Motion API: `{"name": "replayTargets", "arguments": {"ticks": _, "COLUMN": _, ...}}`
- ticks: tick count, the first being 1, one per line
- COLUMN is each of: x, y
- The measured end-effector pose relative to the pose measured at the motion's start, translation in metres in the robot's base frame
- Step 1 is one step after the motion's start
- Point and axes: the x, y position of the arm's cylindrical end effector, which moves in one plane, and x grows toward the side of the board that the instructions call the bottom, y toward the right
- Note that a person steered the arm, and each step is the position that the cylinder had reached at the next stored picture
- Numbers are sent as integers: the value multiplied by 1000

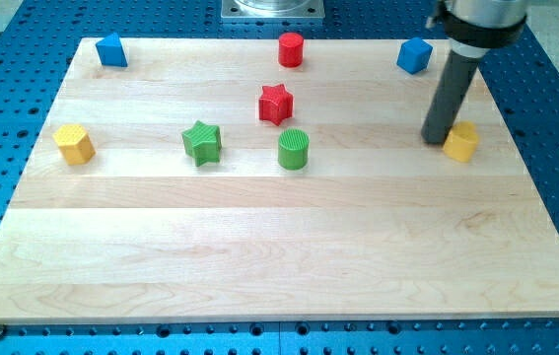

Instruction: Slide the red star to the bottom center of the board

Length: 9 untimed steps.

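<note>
The red star (275, 104) lies in the upper middle of the wooden board (279, 266). My tip (436, 138) is far to the star's right, at the view's right side, touching or nearly touching the left side of a yellow block (461, 141). The dark rod rises from the tip up to the view's top right. A green cylinder (294, 149) sits just below and right of the star. A green star (202, 141) sits to its lower left. A red cylinder (291, 49) stands above it near the top edge.
A blue block (111, 50) sits at the top left corner. A blue cube (415, 55) sits at the top right. A yellow block (74, 144) sits near the left edge. A blue perforated table (3, 335) surrounds the board.
</note>
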Motion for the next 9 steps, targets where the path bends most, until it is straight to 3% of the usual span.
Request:
{"name": "replayTargets", "arguments": {"ticks": 3, "x": -79, "y": -43}}
{"name": "replayTargets", "arguments": {"ticks": 7, "x": -86, "y": -47}}
{"name": "replayTargets", "arguments": {"ticks": 9, "x": -123, "y": -88}}
